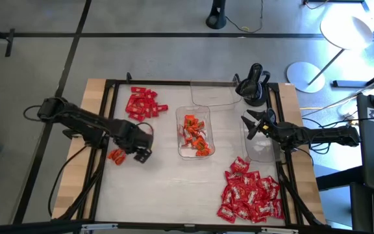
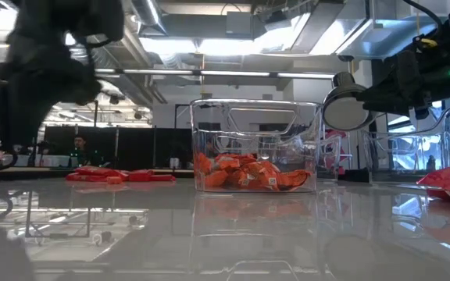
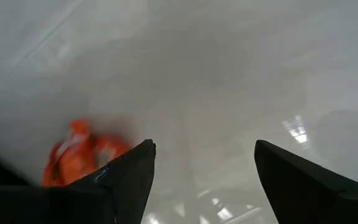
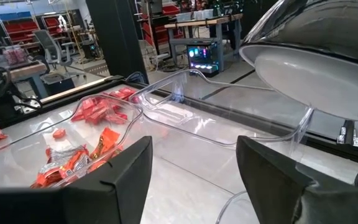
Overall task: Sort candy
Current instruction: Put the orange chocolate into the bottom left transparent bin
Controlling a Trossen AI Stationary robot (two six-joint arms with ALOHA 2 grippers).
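A big pile of red candy with white marks [image 1: 250, 195] lies at the near right corner of the desk [image 1: 174, 188]. It sits on the bare white top, not in a tray.

A bit farther in, on the left side, the left pincer [image 1: 143, 155] hangs low over the desk. Its two dark fingers [image 3: 126, 180] are apart, and nothing is between them. A few orange candy pieces [image 1: 116, 155] lie just beside it, toward the left edge. In the left wrist view these orange pieces [image 3: 79, 155] show next to one finger, but not in the gap.

In the middle of the desk stands a clear tray [image 1: 194, 133]. It holds more orange candy [image 1: 195, 135]. In the low view the tray [image 2: 255, 146] stands upright, and the sweets make a low heap on its floor.

On the right side, the right pincer [image 1: 254, 125] hangs above another clear tray [image 1: 261, 148] that lies near the right edge. Its fingers [image 4: 120, 174] are apart too, and they hold nothing.

Farther back on the left lies a pile of plain red candy [image 1: 141, 103] on the bare top. A third clear tray [image 1: 213, 95] rests at the far edge, behind the middle one. A round white lamp head [image 4: 316, 68] shows close in the right wrist view.
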